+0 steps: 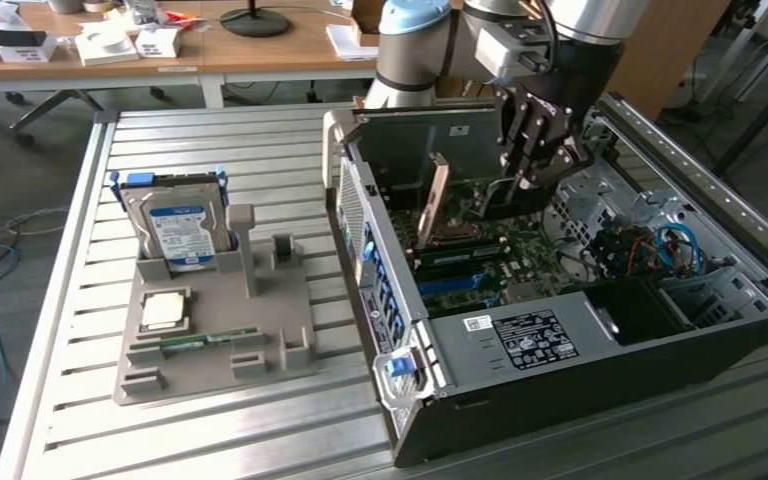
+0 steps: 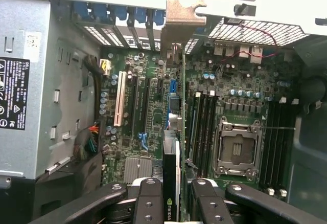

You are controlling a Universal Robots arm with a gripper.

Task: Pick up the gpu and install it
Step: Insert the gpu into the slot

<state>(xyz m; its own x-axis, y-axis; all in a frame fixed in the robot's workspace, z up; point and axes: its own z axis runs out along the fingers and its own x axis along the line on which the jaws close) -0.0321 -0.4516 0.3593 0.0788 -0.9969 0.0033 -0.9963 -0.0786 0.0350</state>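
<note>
One slatted metal bench [image 1: 77,300] is seen carrying everything. At the exterior view's left, one grey holder [image 1: 271,330] is laid on it, and three parts are kept in it: one silver hard drive [image 1: 181,228] with a blue-white label is stood upright at the far end, one square processor chip [image 1: 164,311] is laid flat nearer, and one narrow green memory stick [image 1: 197,340] is set just beside the chip on the near side. To the right, one open computer case [image 1: 558,410] is laid on its side, with one labelled power supply [image 1: 518,335] at its near end. Inside, toward the far left of the case, one gpu [image 1: 434,200] is stood on edge over the motherboard, its tan-brown face turned to the left. In the wrist view the gpu [image 2: 171,168] is seen edge-on, and its single metal end bracket [image 2: 181,14] is held clear of the case's rear wall. The claw [image 1: 511,200] is lowered into the case and is closed partway onto the gpu's free end, the card being gripped between its two fingers [image 2: 148,203], one on each face. One white slot [image 2: 120,98] and one processor socket [image 2: 240,150] are seen on either side of the card. Blue cables [image 1: 671,245] are bundled at the case's right.
</note>
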